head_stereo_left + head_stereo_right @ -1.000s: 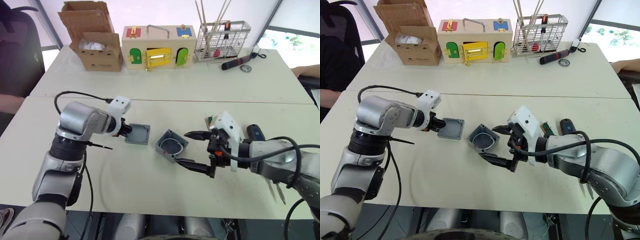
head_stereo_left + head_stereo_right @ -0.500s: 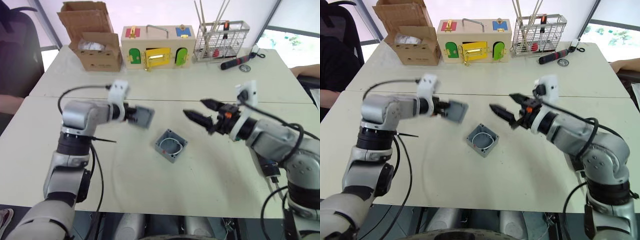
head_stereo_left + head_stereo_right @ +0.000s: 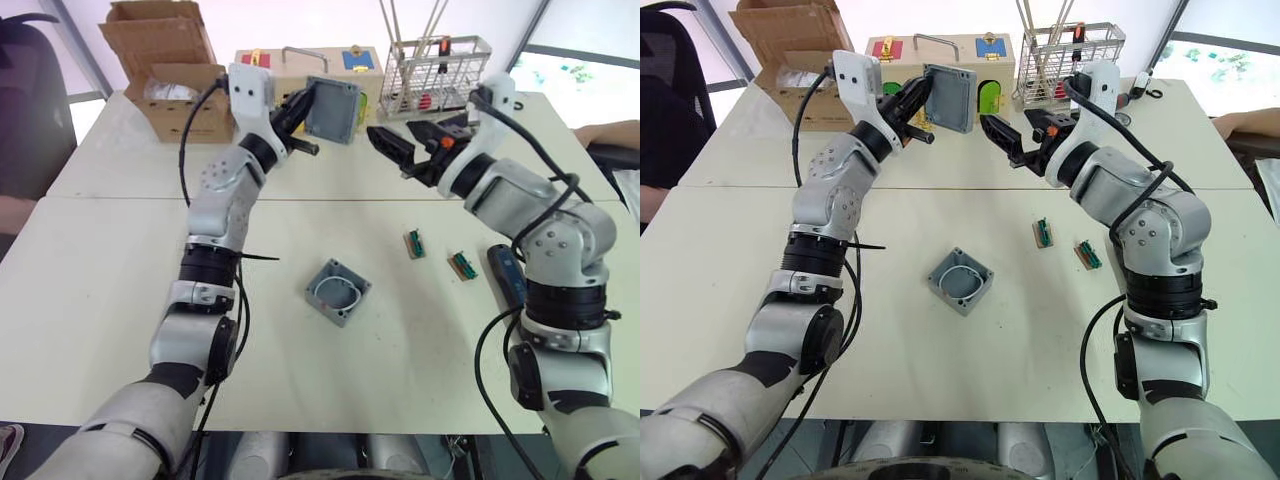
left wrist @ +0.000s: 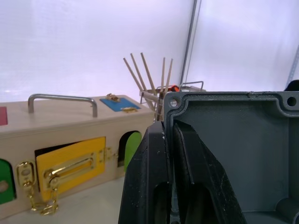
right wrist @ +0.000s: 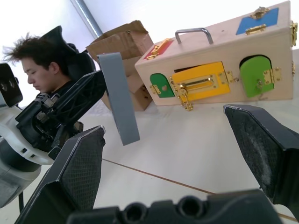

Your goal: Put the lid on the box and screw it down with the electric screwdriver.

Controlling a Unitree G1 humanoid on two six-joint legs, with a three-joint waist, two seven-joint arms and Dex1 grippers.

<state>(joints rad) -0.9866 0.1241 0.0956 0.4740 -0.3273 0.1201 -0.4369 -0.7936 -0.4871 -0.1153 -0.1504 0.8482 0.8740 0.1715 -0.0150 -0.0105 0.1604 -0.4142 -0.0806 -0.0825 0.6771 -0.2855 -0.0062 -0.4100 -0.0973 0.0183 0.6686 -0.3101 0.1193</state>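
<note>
The grey lid (image 3: 333, 108) hangs on edge high above the back of the table, its rimmed inside (image 4: 233, 154) turned toward the left wrist. My left gripper (image 3: 306, 112) is shut on the lid's rim. My right gripper (image 3: 395, 137) is raised just right of the lid, open wide and apart from it; in the right wrist view the lid (image 5: 119, 98) stands beyond its spread fingertips. The grey box (image 3: 338, 291) sits open side up mid-table, a white wire inside. The dark blue electric screwdriver (image 3: 504, 270) lies on the table at the right, partly behind my right arm.
Two small green-and-orange connectors (image 3: 413, 243) (image 3: 461, 264) lie right of the box. At the back stand a cardboard box (image 3: 165, 60), the wooden box with coloured doors (image 5: 215, 79) and a wire basket (image 3: 435, 70). A person (image 5: 42, 70) sits at the left; an arm (image 3: 605, 135) rests at the right edge.
Both arms have risen from the table. My left gripper carried the lid up and toward the back. My right gripper moved up beside it, staying open.
</note>
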